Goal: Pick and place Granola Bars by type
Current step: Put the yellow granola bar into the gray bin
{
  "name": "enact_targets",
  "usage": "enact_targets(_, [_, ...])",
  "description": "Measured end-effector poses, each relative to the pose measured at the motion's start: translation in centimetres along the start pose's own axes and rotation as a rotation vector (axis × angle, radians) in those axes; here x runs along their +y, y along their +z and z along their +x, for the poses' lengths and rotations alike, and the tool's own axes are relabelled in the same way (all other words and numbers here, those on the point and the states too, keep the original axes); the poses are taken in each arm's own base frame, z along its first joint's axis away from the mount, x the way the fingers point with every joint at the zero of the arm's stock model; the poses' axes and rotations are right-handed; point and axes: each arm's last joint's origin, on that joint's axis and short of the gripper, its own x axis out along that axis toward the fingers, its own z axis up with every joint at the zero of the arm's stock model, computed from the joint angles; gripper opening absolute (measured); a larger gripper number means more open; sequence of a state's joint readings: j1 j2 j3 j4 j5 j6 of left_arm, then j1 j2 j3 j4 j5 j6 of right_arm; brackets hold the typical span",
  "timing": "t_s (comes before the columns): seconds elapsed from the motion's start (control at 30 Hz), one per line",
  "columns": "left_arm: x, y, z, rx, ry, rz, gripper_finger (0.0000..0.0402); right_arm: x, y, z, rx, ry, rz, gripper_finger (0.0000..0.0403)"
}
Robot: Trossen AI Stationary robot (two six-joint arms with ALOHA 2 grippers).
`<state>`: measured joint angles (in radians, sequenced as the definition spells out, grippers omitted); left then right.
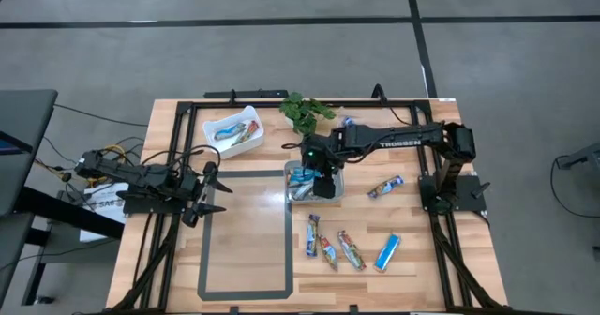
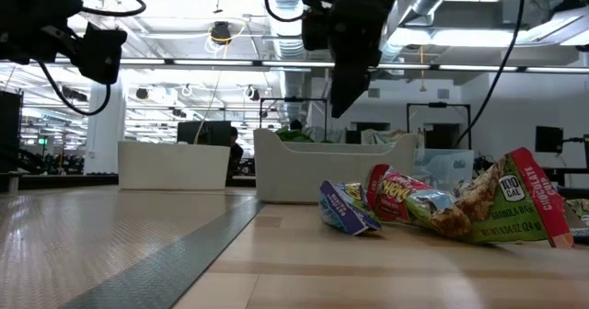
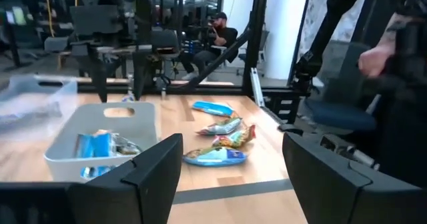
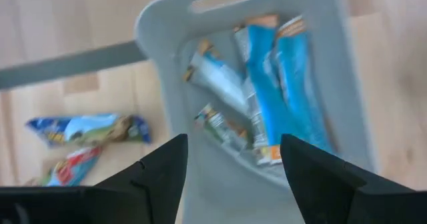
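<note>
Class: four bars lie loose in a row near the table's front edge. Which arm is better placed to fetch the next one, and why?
Probably the right. Its open gripper hovers over the middle bin, just behind the row of bars. The left gripper waits at the table's far left side.

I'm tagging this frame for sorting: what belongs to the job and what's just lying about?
Job: granola bars loose on the table, centre bin holding blue bars, second bin holding bars, right gripper.
Lying about: plant sprig, left gripper waiting.
</note>
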<state>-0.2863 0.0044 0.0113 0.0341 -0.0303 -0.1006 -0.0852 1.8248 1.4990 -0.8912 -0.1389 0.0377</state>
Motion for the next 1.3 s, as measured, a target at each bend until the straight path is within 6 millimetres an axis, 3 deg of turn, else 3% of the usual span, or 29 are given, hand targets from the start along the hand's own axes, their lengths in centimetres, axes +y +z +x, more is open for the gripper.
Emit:
enact_targets(0.3, [0.0,0.0,0.0,0.002,0.000,-0.021,0.0251,2.5,-1.5,0.2,0.156,0.105,0.120,0.0232])
enact_targets(0.77, [0.0,-0.1,0.0,0.005,0.000,-0.021,0.0251,9.5,-3.4,0.6,0.285,0.189,0.205,0.0232])
enact_targets(1.0, [0.0,-0.1,0.0,0.006,0.000,-0.026,0.0251,12.7,-5.4,0.5,0.378,0.089,0.291,0.0232])
enact_targets(1.3, [0.0,-0.1,0.0,0.006,-0.001,-0.033,0.0251,16.4,-8.1,0.2,0.351,-0.156,0.506,0.0232])
